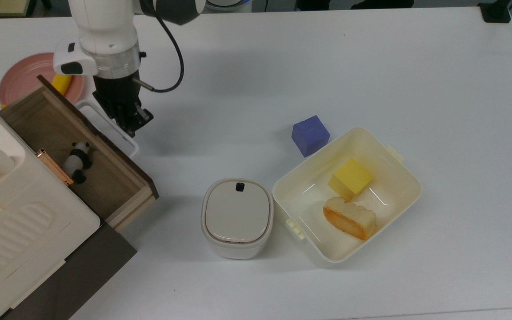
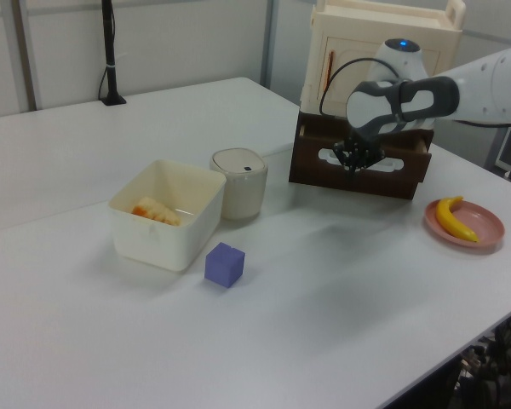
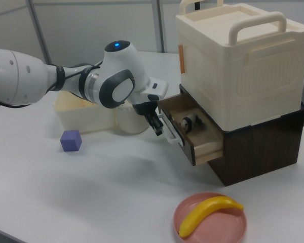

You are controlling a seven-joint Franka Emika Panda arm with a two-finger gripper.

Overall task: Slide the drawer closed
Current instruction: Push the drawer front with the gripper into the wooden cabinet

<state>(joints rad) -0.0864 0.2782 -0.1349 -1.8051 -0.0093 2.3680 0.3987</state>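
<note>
The drawer is a light-wood tray with a dark brown front panel and a white loop handle. It stands part-way out of the cream cabinet, and a small panda toy lies inside it. My gripper is shut, its fingers together and empty, and it presses against the handle from the table side. In the left view the gripper sits right at the drawer front. In the right view the gripper touches the handle of the drawer.
A pink plate with a banana lies beside the drawer. A white lidded container stands beside an open cream box holding a yellow block and a bread piece. A purple cube sits next to the box.
</note>
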